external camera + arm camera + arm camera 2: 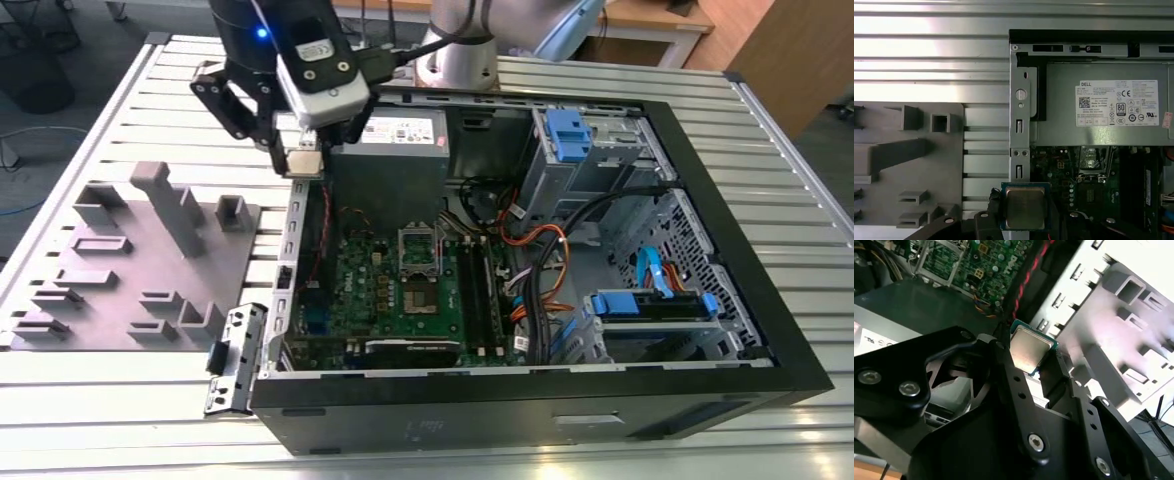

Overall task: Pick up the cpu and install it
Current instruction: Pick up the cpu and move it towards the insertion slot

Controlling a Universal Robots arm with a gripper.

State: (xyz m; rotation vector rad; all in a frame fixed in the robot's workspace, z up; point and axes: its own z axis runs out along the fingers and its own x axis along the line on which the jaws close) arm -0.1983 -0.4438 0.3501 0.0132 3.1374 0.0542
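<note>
The tray [134, 270] lies on the table [107, 400] at the exterior view's left of the case [534, 400], the motherboard [354, 290] inside it, the cpu [306, 164] in the gripper [304, 156] above the case wall between them.

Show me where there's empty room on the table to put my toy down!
The bare table strip below the grey tray and computer case in the exterior view is free. So is the gap between tray and case. Inside the case is crowded with cables, and the gripper holds the cpu over its edge.
</note>
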